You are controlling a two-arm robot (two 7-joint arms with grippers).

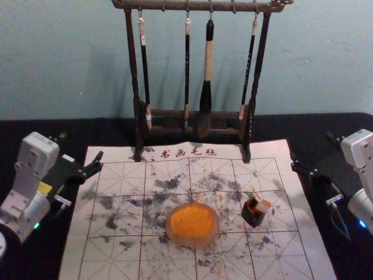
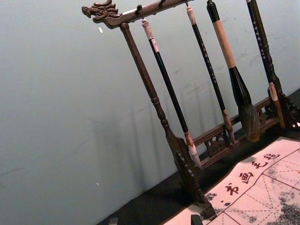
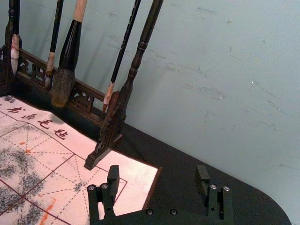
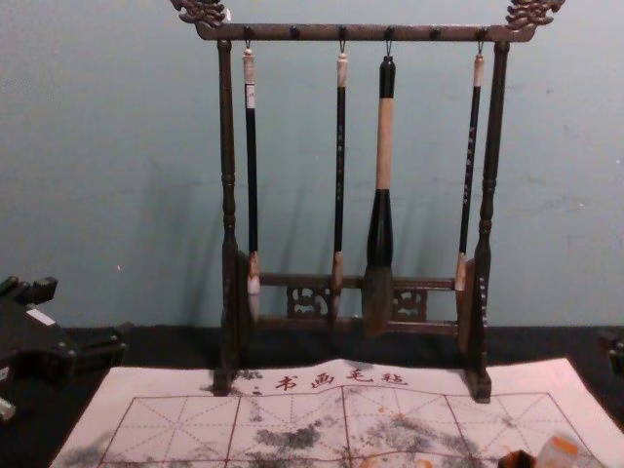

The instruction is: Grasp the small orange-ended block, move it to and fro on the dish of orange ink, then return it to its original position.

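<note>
Nearest the chest camera: small block [image 4: 558, 453], pale with orange on it, leaning in a small dark pot [image 1: 253, 216]. Pot stood on the grid mat [image 1: 116, 201], right of centre, orange stains on its rim. Neither gripper touched the block.

Dish [image 1: 214, 236] sat flat on the mat, left of the pot and apart from it, orange ink [image 1: 192, 220] spread over its inside. Mat had dark smudges, some orange spots near dish and pot, red characters along the far edge.

Left gripper [image 1: 81, 146]: just over the mat's left edge area, head view. Jaws spread, nothing between them. Right gripper [image 1: 312, 149]: opposite side, by the mat's right edge. Jaws wide apart, nothing in them per right wrist view.

Beyond: wooden rack [image 1: 133, 64] stood upright at the mat's far edge, four brushes hanging, the thick brush [image 1: 207, 76] third from left. Black tabletop [image 1: 326, 125] under everything, plain wall [image 1: 64, 58] behind.
</note>
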